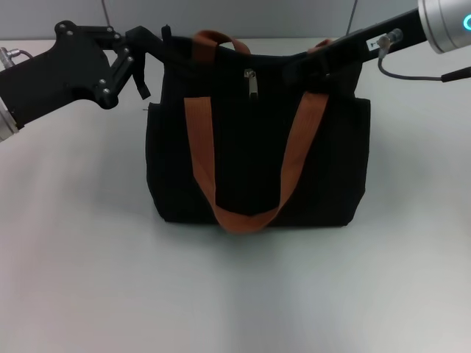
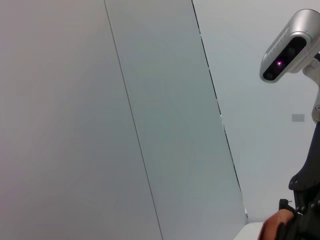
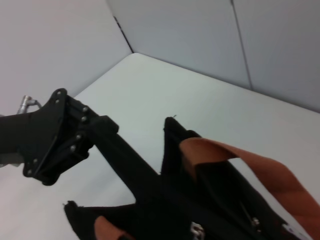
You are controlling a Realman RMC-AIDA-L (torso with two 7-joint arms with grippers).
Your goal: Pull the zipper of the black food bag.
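Note:
The black food bag (image 1: 254,158) stands upright mid-table with rust-orange strap handles (image 1: 200,140). Its zipper, a small silver pull tab (image 1: 252,82), hangs at the top centre of the near face. My left gripper (image 1: 138,45) is at the bag's top left corner, shut on the fabric edge there; the right wrist view shows it (image 3: 100,132) stretched along the bag's rim (image 3: 170,150). A short black fabric tab (image 1: 141,82) dangles below it. My right gripper (image 1: 321,65) reaches over the right half of the bag's upper part, dark against the bag and well right of the pull tab.
The bag rests on a white table (image 1: 235,294). Grey wall panels (image 1: 221,15) run close behind it. A cable (image 1: 412,73) loops under my right arm. The left wrist view shows mostly wall and my right arm's wrist camera (image 2: 290,50).

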